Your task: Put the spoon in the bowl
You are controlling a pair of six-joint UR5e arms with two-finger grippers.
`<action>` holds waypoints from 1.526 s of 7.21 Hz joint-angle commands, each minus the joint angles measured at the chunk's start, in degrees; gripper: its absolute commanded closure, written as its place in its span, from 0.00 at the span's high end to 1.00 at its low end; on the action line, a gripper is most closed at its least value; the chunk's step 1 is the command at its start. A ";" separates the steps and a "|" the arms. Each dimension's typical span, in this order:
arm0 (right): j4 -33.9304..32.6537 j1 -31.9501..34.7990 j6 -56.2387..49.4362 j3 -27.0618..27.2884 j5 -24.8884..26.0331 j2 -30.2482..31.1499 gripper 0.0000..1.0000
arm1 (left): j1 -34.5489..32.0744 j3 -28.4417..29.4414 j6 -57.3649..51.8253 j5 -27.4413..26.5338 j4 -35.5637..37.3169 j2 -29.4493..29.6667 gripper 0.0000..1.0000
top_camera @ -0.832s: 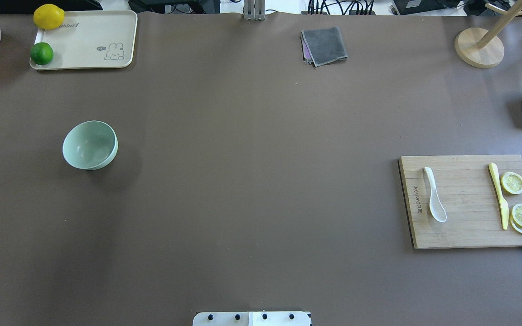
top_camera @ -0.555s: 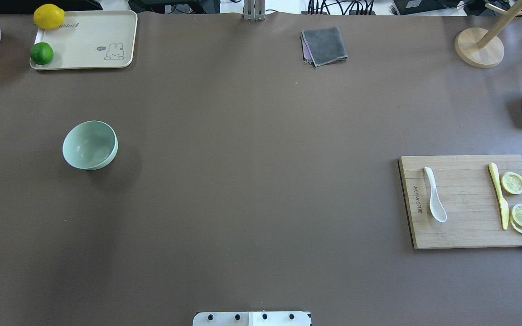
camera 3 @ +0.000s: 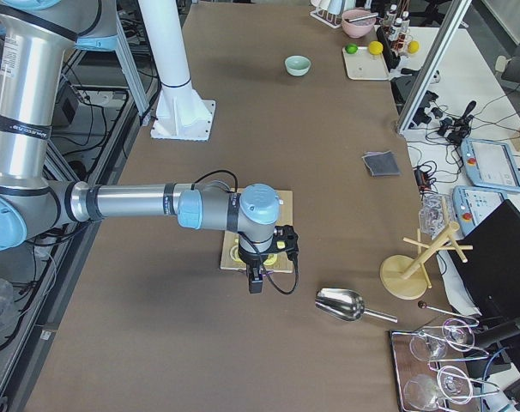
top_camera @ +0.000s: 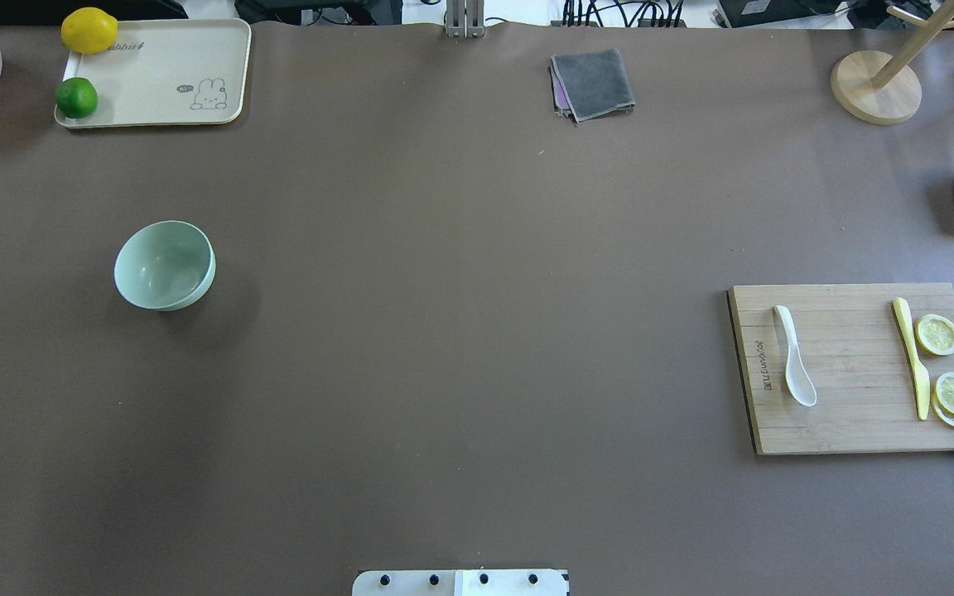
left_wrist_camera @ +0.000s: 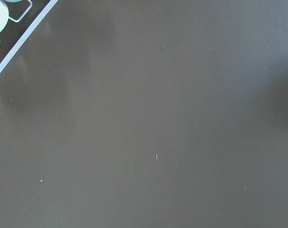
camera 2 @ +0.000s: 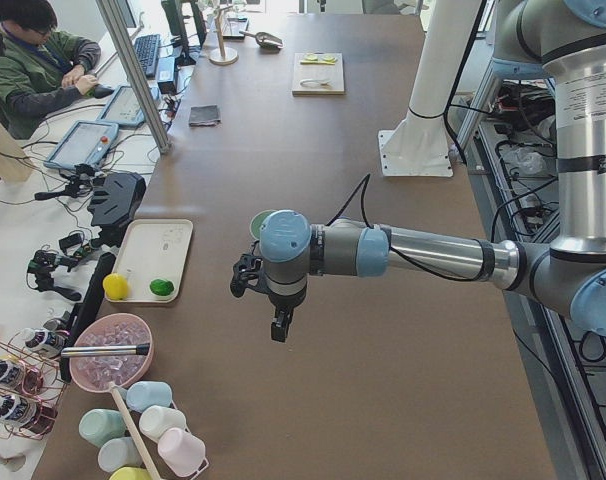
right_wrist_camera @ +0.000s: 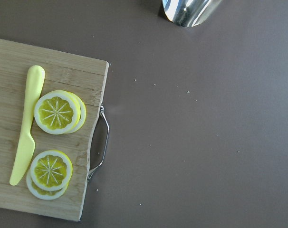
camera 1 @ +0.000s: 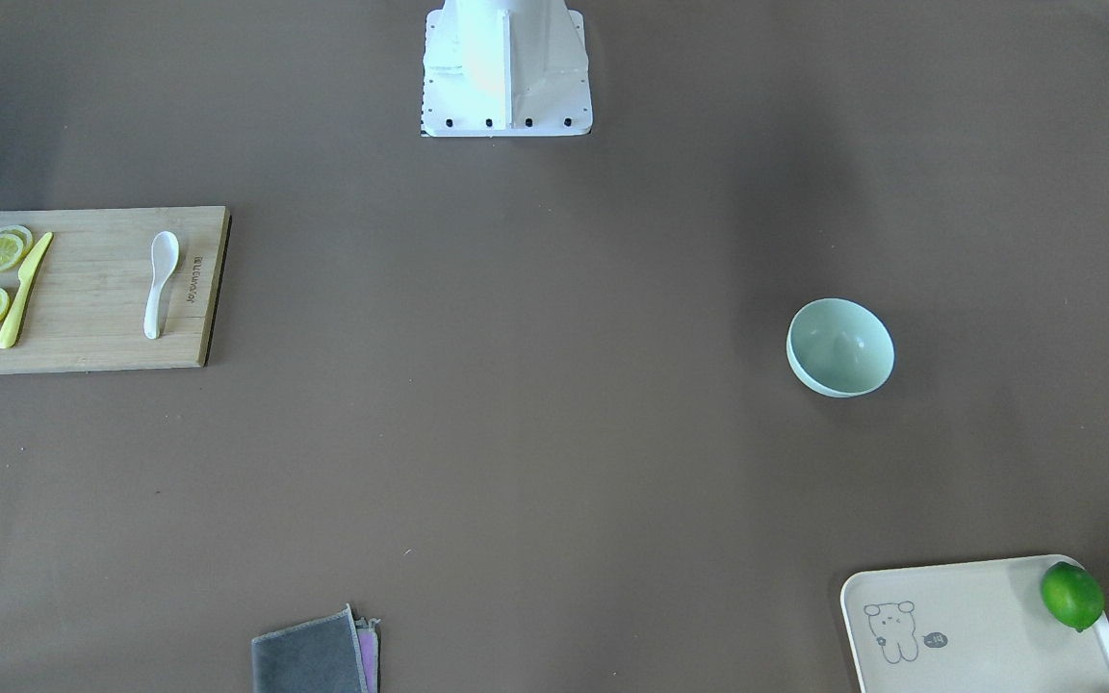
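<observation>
We saw nothing shift on the overhead since the earlier frames. Clock set on that view, 12 away from the robot. The spoon [top_camera: 793, 356] lay flat on the cutting board [top_camera: 850, 422] at the table's 4, scoop toward 5. The bowl [top_camera: 164, 265] sat upright at 9, well apart. The knife [top_camera: 912, 356] and lemon slices [top_camera: 938, 334] lay at the spoon's 3. The left gripper [camera 2: 279, 330] and right gripper [camera 3: 254, 283] hung above the table; whether their fingers were apart or together, we couldn't tell.
</observation>
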State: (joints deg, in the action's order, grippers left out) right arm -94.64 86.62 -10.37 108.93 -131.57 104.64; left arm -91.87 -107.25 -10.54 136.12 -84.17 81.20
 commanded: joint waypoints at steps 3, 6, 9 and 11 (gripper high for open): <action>19.11 0.74 3.40 1.46 -0.88 0.12 1.00 | -0.06 -2.00 0.17 0.38 -0.73 0.63 0.99; 22.48 0.74 10.69 1.03 -4.57 -0.49 1.00 | 0.03 3.96 -0.01 0.55 -20.38 3.09 0.99; 22.57 -1.79 16.94 0.67 -4.31 -2.07 1.00 | 2.73 6.62 0.77 7.66 -26.30 3.70 0.99; 30.07 -9.14 32.68 0.41 0.50 -2.51 1.00 | 10.88 8.01 14.66 6.80 -31.29 5.71 0.99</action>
State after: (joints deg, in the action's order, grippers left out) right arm -69.91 82.26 12.50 109.64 -134.01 102.38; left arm -85.70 -100.37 -4.41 143.10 -112.45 85.42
